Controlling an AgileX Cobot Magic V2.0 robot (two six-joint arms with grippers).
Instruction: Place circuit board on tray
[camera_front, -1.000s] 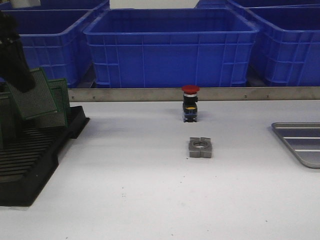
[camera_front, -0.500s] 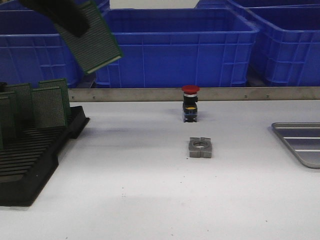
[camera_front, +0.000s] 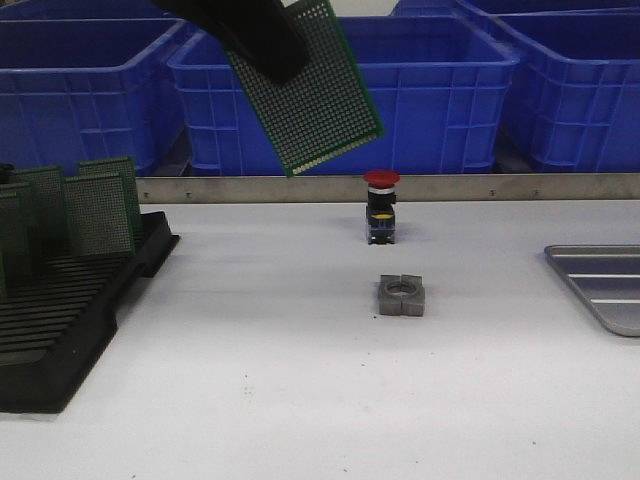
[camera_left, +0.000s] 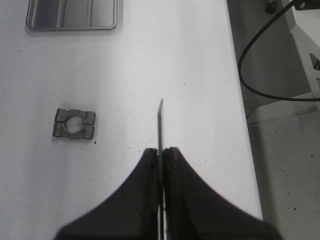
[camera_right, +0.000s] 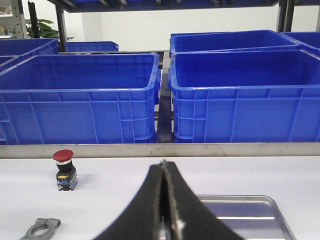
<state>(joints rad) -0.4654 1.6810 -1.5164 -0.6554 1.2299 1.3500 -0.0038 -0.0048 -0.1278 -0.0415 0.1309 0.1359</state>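
Note:
A green perforated circuit board (camera_front: 315, 95) hangs tilted high above the table, left of centre in the front view. My left gripper (camera_front: 282, 62) is shut on its upper left part. In the left wrist view the circuit board (camera_left: 160, 125) shows edge-on, pinched between the black fingers of the left gripper (camera_left: 160, 150). The silver-grey tray (camera_front: 605, 285) lies at the table's right edge, far from the board, and appears as the tray (camera_left: 74, 15) and the tray (camera_right: 250, 212) in the two wrist views. My right gripper (camera_right: 163, 165) is shut on nothing and hovers near the tray, out of the front view.
A black slotted rack (camera_front: 60, 330) at the left holds several upright green boards (camera_front: 95, 215). A red push button (camera_front: 381, 207) and a grey metal clamp block (camera_front: 401, 296) stand mid-table. Blue bins (camera_front: 420, 110) line the back behind a metal rail.
My left gripper has lifted the board out of the rack and carried it up and to the right, from the far left to above the table's middle-left.

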